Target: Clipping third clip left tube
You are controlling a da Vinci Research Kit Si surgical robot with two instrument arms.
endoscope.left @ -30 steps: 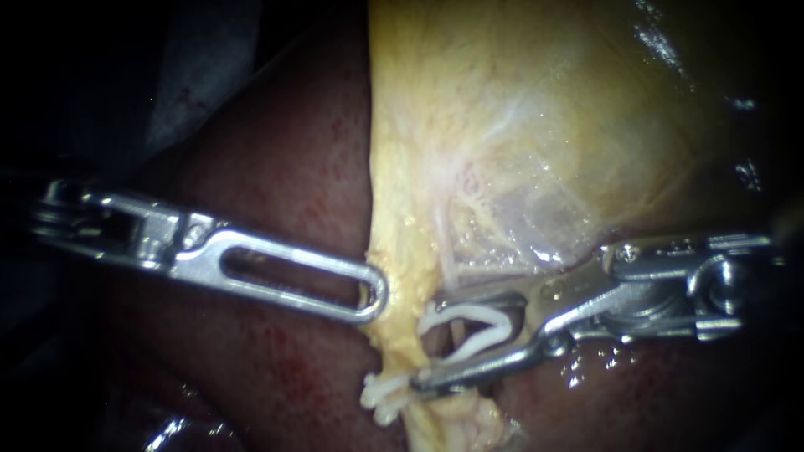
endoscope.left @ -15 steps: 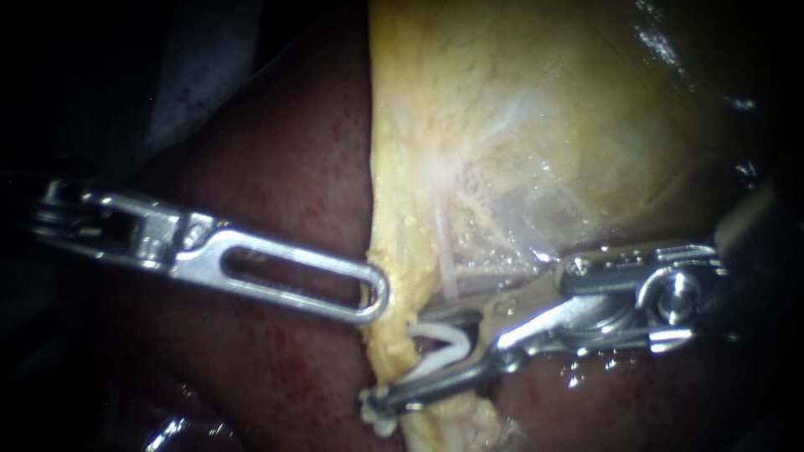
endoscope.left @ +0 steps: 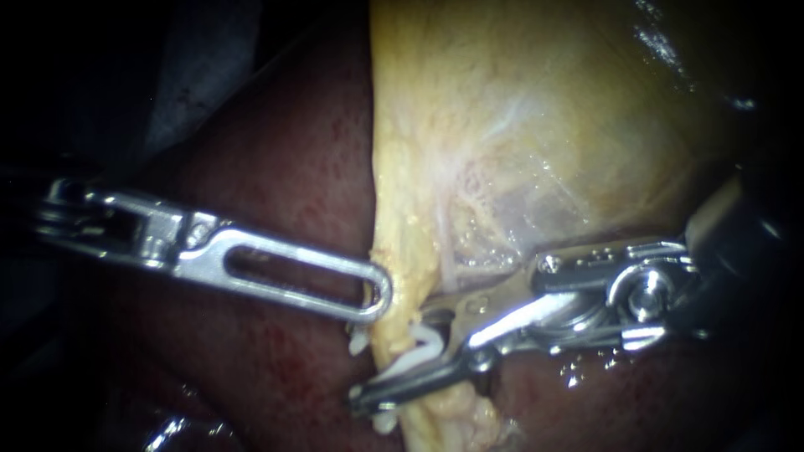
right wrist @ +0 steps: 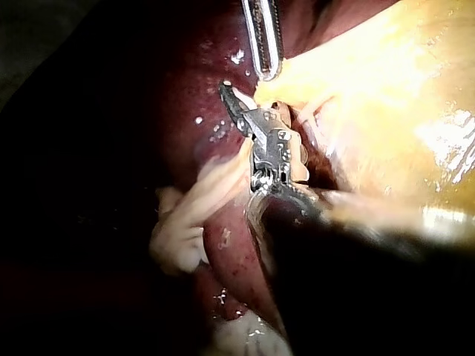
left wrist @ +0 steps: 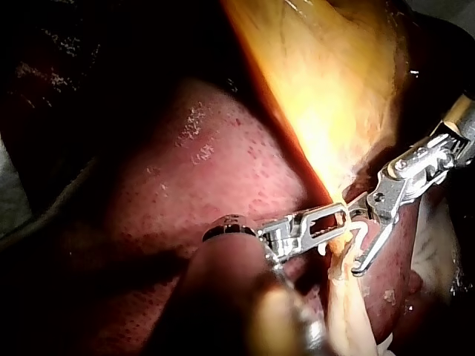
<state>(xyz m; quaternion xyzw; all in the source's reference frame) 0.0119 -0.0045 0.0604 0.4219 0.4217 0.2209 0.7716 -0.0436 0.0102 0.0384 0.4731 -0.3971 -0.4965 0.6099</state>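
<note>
So the right instrument (endoscope.left: 389, 358) comes in from the right with its jaws partway closed. There's a gap between them and a white clip (endoscope.left: 419, 350) seated inside, both jaws touching it. The clip is squeezed into a narrow V right at the lower edge of the gallbladder (endoscope.left: 519, 125), where the thin pale tube (endoscope.left: 448, 264) runs down into the jaws. Can't honestly tell if the clip is fully round the tube. Meanwhile the left instrument (endoscope.left: 381, 293) has its slotted jaws lying flat together, tip touching the gallbladder edge just beside the clip; whether it pinches any tissue, no idea. Dark red liver (endoscope.left: 285, 176) under everything.
</note>
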